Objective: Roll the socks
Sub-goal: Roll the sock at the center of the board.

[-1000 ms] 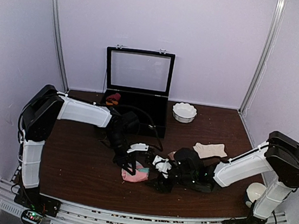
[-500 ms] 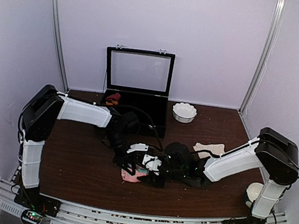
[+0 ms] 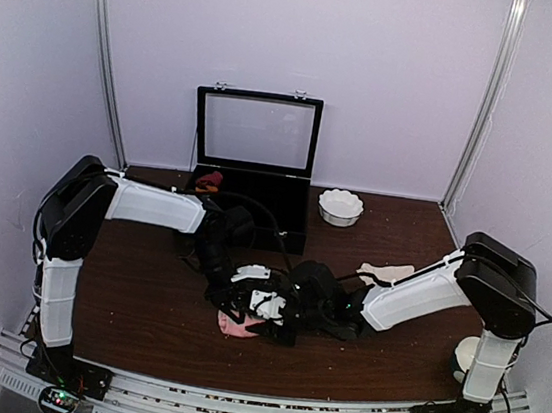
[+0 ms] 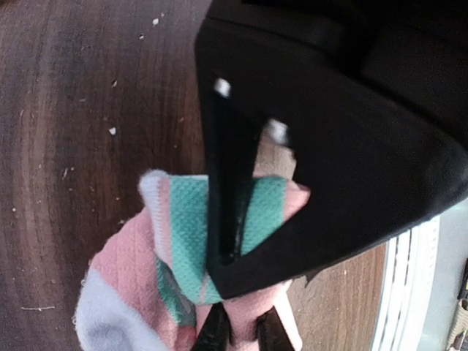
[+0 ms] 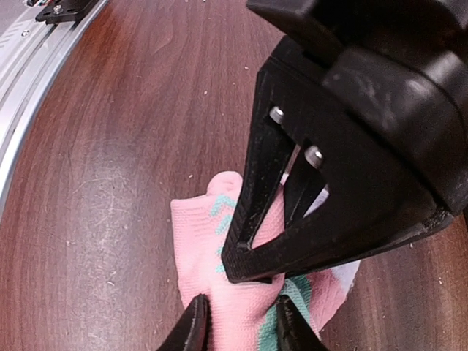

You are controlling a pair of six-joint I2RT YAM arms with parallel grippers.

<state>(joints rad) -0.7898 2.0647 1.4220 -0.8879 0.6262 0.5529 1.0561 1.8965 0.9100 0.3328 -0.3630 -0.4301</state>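
Findings at the time of inspection. The pink sock [image 3: 237, 326] lay bunched on the table [image 3: 145, 291], slightly left of centre and toward the near edge. Its mint and white patches were folded over one another in a loose wad rather than a tidy roll.

Both arms reached in over this wad, and their heads sat so close together that each wrist camera was largely blocked by the other's black finger.

The left gripper [image 4: 240, 333] was clenched. Its two fingertips stood almost together, with a pinch of pink fabric caught between them at the near end of the wad.

The right gripper [image 5: 241, 325] had its fingertips set apart astride the sock, and pink and mint fabric filled the gap. The inspector could not tell whether those fingers were actually clamping the fabric or only resting against it.

The cream sock [image 3: 388, 275] lay flat, further back and to the right. It was well apart from the pink one and partly covered by the right arm.

At the far edge stood a black case [image 3: 276, 207] with its glazed lid upright. A dark red and orange bundle [image 3: 208, 180] sat at its left end, and a white bowl [image 3: 340, 206] stood just to its right.
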